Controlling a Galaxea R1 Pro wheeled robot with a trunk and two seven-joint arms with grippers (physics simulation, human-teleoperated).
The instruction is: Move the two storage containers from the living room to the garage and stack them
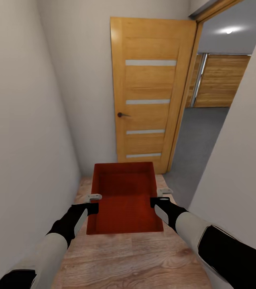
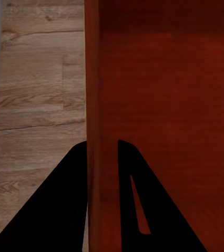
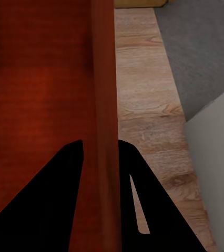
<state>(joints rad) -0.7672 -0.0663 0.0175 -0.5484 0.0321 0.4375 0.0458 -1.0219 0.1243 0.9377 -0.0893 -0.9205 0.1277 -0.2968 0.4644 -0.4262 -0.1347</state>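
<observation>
Spanning btwn grippers [image 1: 95,203] [image 1: 158,199], container [image 1: 124,198]

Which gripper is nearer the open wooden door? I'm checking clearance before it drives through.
Right, slightly. The right gripper clamps the orange-red ribbed bin on the side toward the doorway opening; the left gripper clamps the opposite wall. The light wooden door with frosted strips stands ahead of both.
</observation>
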